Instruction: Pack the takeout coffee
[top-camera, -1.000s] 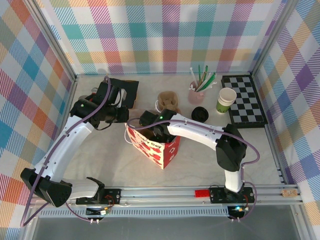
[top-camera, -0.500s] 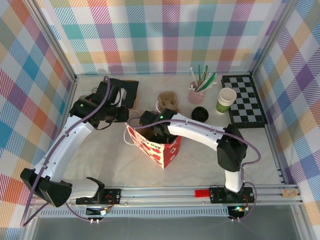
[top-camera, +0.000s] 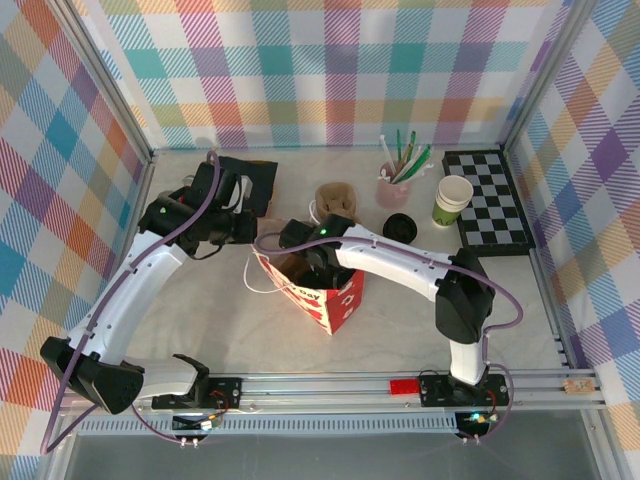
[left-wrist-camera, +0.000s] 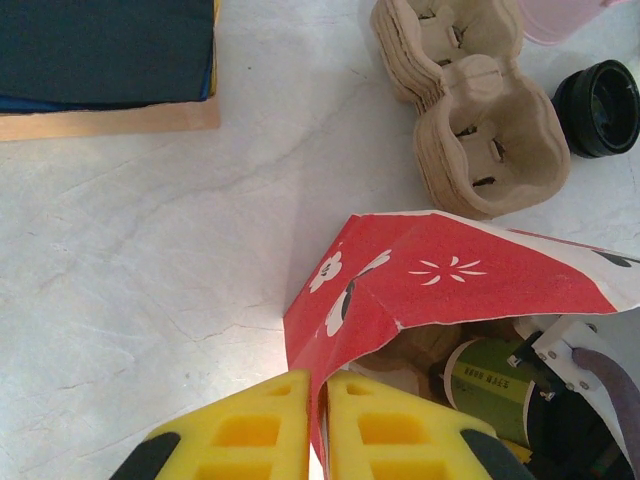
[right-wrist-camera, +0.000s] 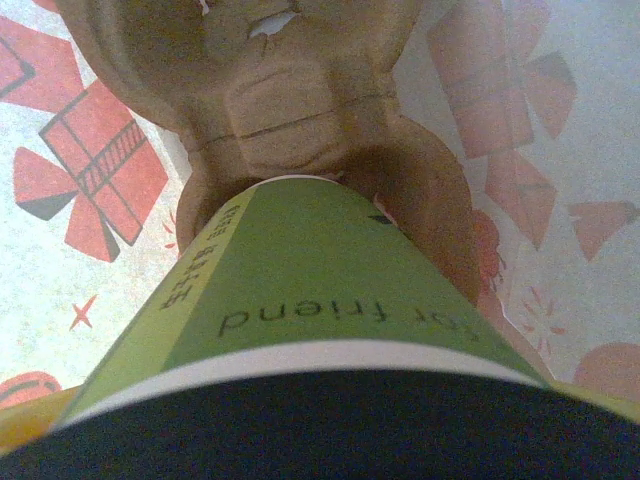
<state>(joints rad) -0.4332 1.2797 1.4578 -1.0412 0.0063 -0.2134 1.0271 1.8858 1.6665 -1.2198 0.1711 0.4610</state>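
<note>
Placement step: left gripper (left-wrist-camera: 318, 388) pinched on red bag (left-wrist-camera: 440, 280) rim, mouth open; right gripper (top-camera: 312, 262) spread wide, gripping takeout coffee (right-wrist-camera: 300, 290), base in carrier pocket (right-wrist-camera: 290, 110). Next: release, withdraw straight up.

- takeout coffee (right-wrist-camera: 300, 290): lime-green band, dark lettering, white ring, black lid
- paper bag (left-wrist-camera: 430, 275): red outside with white flower and starburst prints; inside white with red gift-box prints
- cup carrier (left-wrist-camera: 490, 140): plain tan pulp
- left gripper (left-wrist-camera: 318, 385): yellow fingers
- chessboard (top-camera: 487, 200): black-and-white checks
- walls (top-camera: 330, 70): pastel multicolour plaid
- table (left-wrist-camera: 150, 250): off-white, faint grey veining
</note>
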